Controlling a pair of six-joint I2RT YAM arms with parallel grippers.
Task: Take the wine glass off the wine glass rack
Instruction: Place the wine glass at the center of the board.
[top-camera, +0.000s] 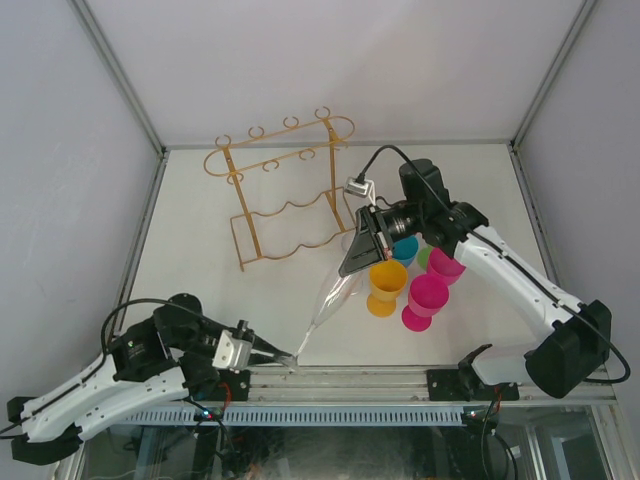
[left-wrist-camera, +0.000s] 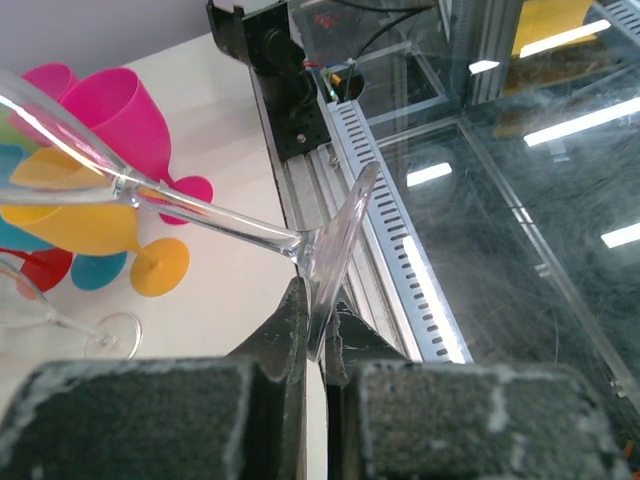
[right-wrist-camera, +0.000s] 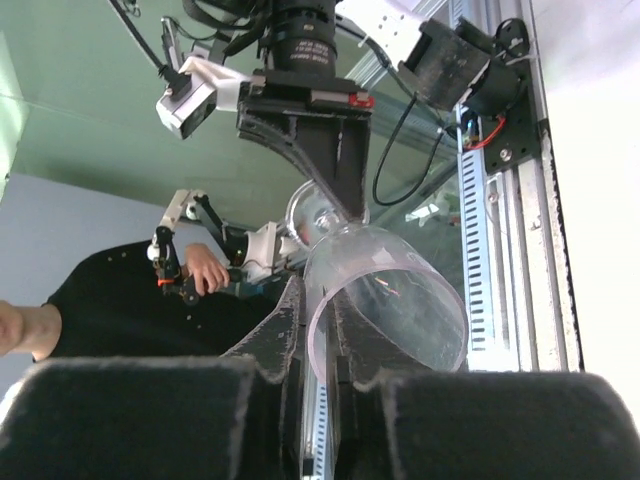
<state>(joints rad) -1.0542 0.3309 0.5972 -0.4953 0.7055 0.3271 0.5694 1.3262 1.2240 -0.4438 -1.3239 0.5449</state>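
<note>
We are holding the clear glass wine glass (top-camera: 325, 305) apart from the gold wire wine glass rack (top-camera: 331, 172). The left tool (left-wrist-camera: 315, 300) is clamping its foot and the right tool (right-wrist-camera: 315, 300) its rim.

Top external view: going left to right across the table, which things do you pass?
In order: thin gold wire wine glass rack, clear wine glass, yellow plastic goblet, magenta plastic goblet. The other cups behind those goblets are, left to right, cyan, green and magenta.

Coloured plastic goblets (top-camera: 386, 285) stand clustered on the white table (top-camera: 200, 300).
</note>
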